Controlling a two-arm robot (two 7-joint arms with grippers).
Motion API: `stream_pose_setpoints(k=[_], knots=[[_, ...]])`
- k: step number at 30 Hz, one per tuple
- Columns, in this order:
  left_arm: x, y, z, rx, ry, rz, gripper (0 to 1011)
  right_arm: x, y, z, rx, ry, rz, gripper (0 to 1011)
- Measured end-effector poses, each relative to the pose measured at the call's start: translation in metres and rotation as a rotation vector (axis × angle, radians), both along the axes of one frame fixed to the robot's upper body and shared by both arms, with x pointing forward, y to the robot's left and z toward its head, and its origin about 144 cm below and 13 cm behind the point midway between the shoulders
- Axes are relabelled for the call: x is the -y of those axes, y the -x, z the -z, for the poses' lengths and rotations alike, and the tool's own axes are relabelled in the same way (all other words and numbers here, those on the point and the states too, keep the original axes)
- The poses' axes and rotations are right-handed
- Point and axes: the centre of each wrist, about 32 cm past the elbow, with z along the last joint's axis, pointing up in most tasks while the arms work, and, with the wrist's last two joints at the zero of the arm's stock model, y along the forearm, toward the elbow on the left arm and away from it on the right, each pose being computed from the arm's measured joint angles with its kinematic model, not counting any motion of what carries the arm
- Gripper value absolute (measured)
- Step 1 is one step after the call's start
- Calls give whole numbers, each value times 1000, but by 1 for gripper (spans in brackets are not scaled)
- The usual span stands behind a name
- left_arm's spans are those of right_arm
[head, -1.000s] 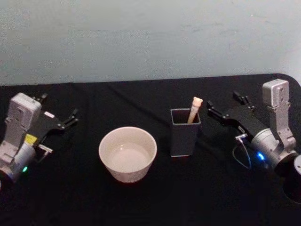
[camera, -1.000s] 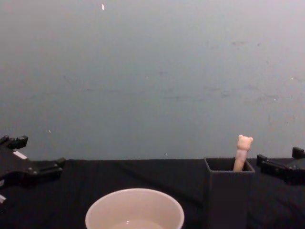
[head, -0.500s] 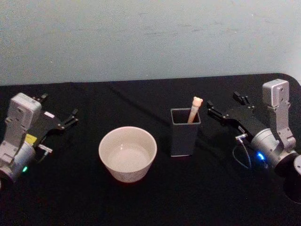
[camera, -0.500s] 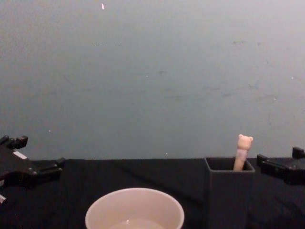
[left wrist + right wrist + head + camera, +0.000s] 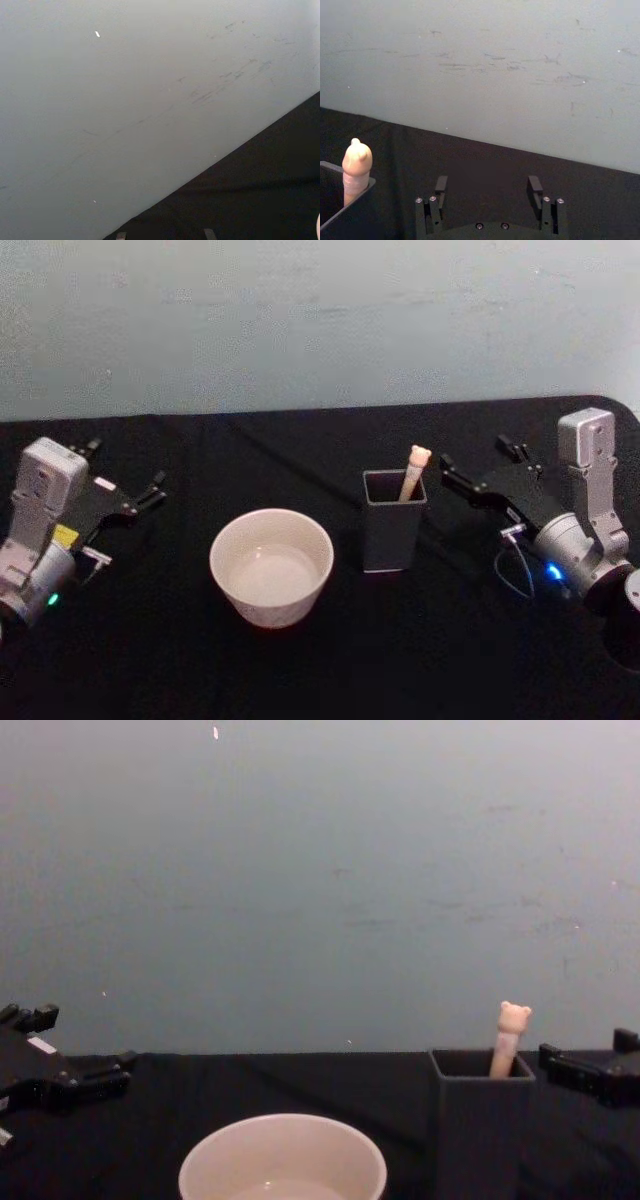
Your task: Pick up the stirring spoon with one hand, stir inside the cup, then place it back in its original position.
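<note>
The stirring spoon [image 5: 413, 473] stands in the dark grey square holder [image 5: 392, 530] at mid-table, its beige bear-head handle [image 5: 511, 1032] sticking up above the rim and its bowl hidden inside. The cream cup [image 5: 271, 567] sits left of the holder, apart from it. My right gripper [image 5: 478, 458] hovers open just right of the holder, level with the handle top. In the right wrist view its fingers [image 5: 441, 186] are spread with nothing between them, and the spoon [image 5: 356, 169] and holder wall [image 5: 342, 215] lie off to one side. My left gripper [image 5: 125, 468] hovers open at the far left.
A black cloth [image 5: 330, 660] covers the table, which ends at a pale wall [image 5: 320, 320] behind. The table's rounded corner [image 5: 622, 408] is at the far right. There is free room in front of the cup and holder.
</note>
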Motion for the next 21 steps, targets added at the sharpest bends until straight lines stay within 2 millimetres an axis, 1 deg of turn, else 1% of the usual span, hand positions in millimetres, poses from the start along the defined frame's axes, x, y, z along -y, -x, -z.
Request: stream_pose_setpoints(k=[21], knots=[[0,0,0,0,0,0,1001,0,0,0,0,0,0,1002]])
